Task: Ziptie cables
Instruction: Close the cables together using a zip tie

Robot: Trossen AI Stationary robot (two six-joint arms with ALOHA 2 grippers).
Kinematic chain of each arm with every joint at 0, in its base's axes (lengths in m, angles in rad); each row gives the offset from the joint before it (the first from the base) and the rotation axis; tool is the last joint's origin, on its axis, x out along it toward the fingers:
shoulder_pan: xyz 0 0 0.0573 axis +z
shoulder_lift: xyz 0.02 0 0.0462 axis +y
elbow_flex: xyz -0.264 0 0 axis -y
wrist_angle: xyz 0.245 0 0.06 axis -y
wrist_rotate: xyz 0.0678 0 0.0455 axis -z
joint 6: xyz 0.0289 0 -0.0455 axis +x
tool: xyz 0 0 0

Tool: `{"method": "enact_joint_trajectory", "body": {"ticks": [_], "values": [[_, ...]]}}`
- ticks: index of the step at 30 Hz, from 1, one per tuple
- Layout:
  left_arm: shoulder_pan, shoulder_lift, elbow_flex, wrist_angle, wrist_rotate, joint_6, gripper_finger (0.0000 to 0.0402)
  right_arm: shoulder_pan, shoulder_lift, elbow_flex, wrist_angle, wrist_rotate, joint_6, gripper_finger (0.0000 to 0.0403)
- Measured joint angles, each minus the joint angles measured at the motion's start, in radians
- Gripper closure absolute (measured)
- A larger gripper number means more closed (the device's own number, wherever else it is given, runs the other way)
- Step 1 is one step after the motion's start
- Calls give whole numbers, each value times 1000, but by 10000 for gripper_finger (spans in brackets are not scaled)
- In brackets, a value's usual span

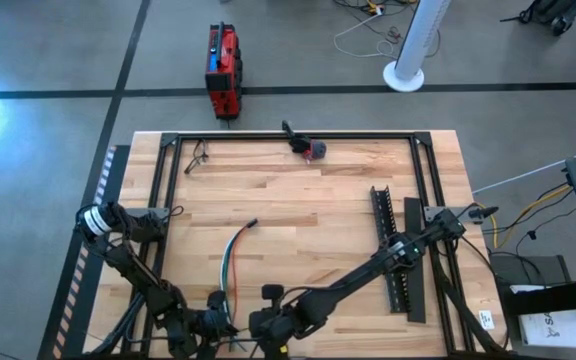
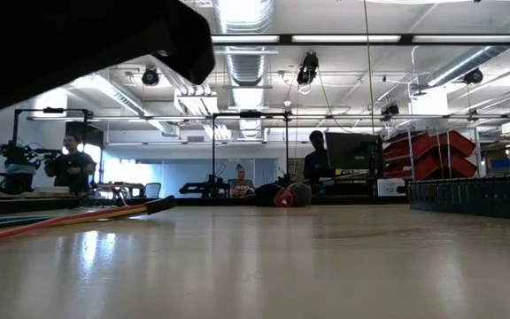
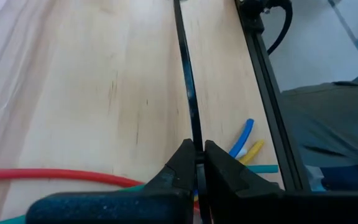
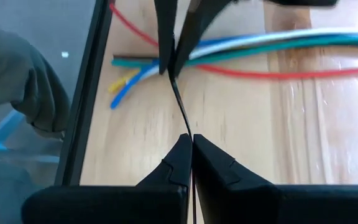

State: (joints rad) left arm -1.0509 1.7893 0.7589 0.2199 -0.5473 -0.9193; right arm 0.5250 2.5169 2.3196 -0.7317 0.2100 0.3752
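Cables (image 1: 230, 268) lie on the wooden table (image 1: 308, 200) at its near edge, their ends fanned out beside the black frame rail (image 4: 87, 93), right by both pincers. The left gripper (image 3: 196, 163) and the right gripper (image 4: 190, 149), almost touching each other there, are each clamped shut on the thin black zip tie (image 4: 180, 106), stretched between them just beside the cables. Beyond them the table's middle is bare wood, with a black toothed strip (image 1: 392, 250) well off to the right.

A robotics lab — wooden bench (image 1: 298, 200), monitors (image 2: 354, 151), ceiling ducts (image 2: 246, 66).
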Motion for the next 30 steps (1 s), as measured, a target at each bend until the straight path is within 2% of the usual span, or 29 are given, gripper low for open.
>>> {"method": "enact_joint_trajectory", "body": {"ticks": [12,20,24,30], "values": [[-15,0,0,-5,7,-6,399,34,-58,10,-151,30,16,403],[-17,0,-1,-7,10,-6,399,53,-69,10,-137,56,11,397],[-18,-2,-2,-9,10,14,399,50,-53,2,-27,56,7,360],[-18,-2,-2,-9,-2,23,399,29,8,-27,154,52,-18,271]]}}
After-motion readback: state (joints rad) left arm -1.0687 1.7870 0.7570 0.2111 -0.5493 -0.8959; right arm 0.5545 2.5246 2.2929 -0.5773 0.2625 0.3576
